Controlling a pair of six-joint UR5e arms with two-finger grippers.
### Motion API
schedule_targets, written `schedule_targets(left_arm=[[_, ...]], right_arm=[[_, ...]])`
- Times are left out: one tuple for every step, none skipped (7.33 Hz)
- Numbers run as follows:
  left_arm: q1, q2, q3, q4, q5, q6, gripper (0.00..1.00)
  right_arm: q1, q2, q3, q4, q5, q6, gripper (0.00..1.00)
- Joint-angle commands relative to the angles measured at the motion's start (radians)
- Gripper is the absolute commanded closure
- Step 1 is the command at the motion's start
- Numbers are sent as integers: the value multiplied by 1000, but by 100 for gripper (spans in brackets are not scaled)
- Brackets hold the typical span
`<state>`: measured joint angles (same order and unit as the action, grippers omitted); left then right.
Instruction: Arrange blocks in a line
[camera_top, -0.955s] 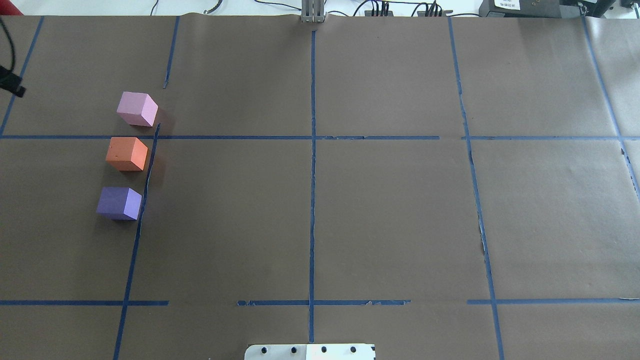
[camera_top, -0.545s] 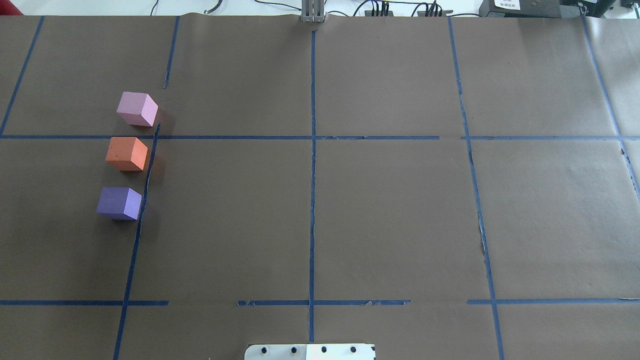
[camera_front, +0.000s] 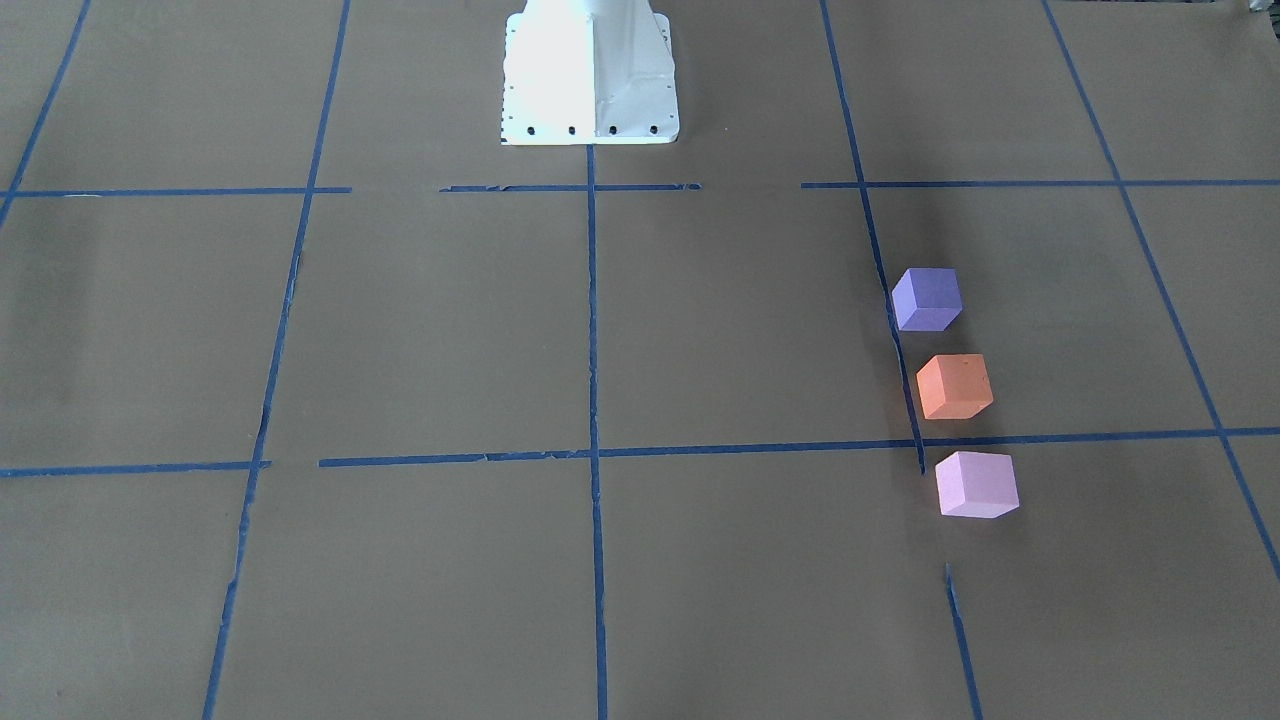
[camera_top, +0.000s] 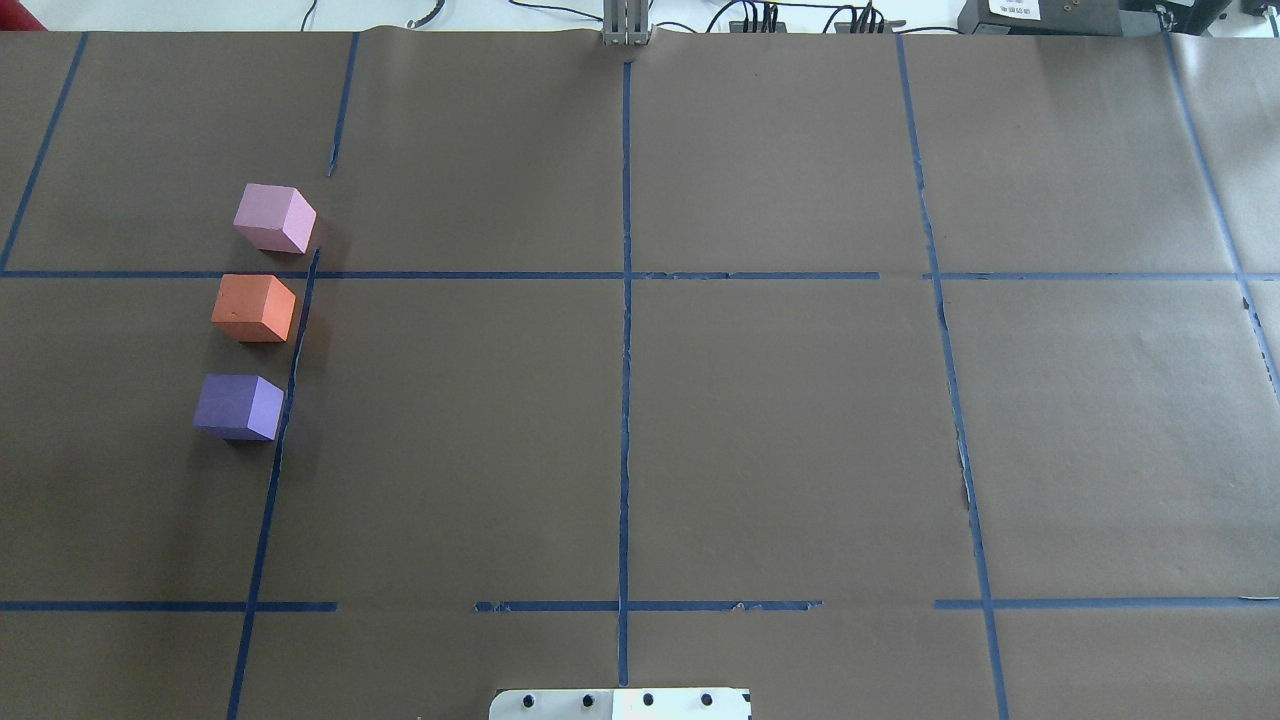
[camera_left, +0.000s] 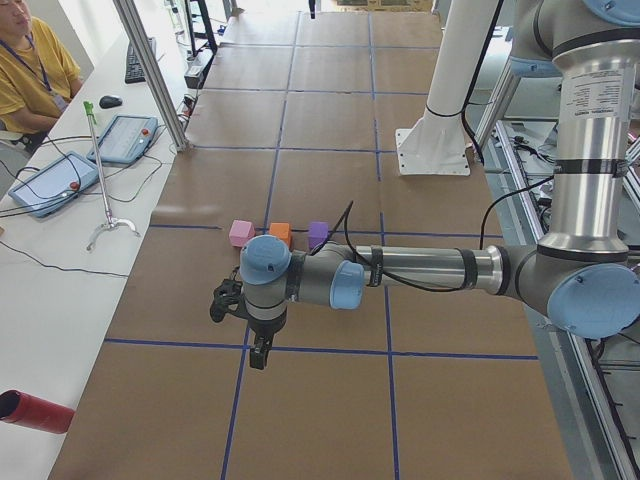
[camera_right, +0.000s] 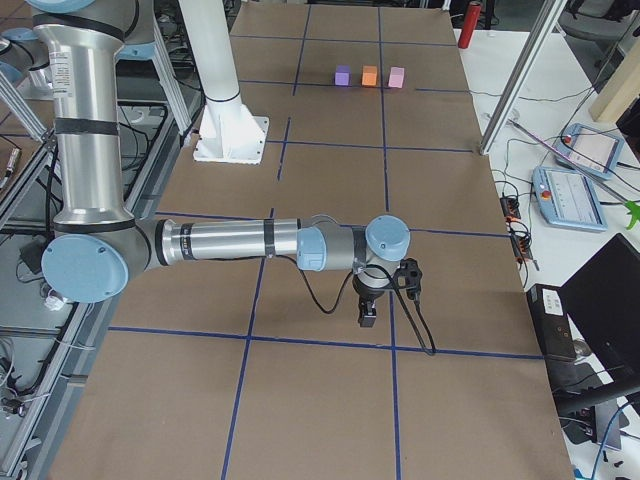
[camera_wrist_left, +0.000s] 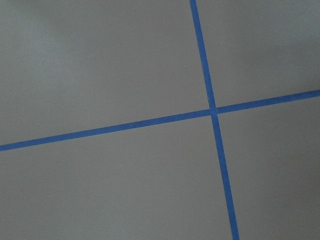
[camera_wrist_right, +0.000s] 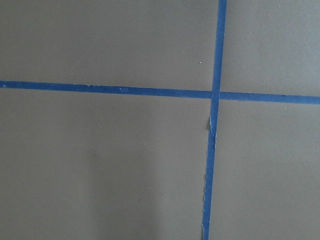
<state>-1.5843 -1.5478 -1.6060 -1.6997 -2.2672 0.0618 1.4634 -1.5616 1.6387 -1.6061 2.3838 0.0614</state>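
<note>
The 3 blocks stand in a row on the left half of the desk (camera_top: 780, 420). The row runs from the robot's edge toward the operators' edge: purple block (camera_top: 237, 406) nearest the robot, orange block (camera_top: 252, 308) in the middle, pink block (camera_top: 272, 218) farthest. They are apart, with small gaps, and the row leans slightly along a strip of blue tape (camera_top: 290, 360).

The arranging looks done, so I judge this the closing step. At most, the next move would be a nudge to straighten the row.

The left end effector (camera_left: 258, 360) and the right end effector (camera_right: 367, 318) each hang over bare desk near opposite ends, well apart from the blocks. Whether either is open or closed I cannot tell.

An operator (camera_left: 30, 70) sits beyond the operators' edge, beside 2 pendants (camera_left: 125, 138). Nothing blocks the row.
</note>
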Motion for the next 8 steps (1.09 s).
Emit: schedule_targets(left_arm=[[0, -5, -3, -44, 1, -27, 0], [0, 9, -6, -87, -3, -28, 0], [0, 5, -6, -92, 0, -27, 0], [0, -1, -8, -92, 0, -27, 0], [0, -2, -8, -92, -3, -27, 0], [0, -2, -11, -94, -6, -27, 0], [0, -3, -12, -95, -6, -27, 0], [0, -2, -9, -95, -6, -27, 0]], right_arm=[[0, 0, 0, 0, 0, 0, 0], [0, 0, 0, 0, 0, 0, 0], [0, 0, 0, 0, 0, 0, 0], [0, 0, 0, 0, 0, 0, 0], [0, 0, 0, 0, 0, 0, 0], [0, 0, 0, 0, 0, 0, 0], [0, 0, 0, 0, 0, 0, 0], [0, 0, 0, 0, 0, 0, 0]])
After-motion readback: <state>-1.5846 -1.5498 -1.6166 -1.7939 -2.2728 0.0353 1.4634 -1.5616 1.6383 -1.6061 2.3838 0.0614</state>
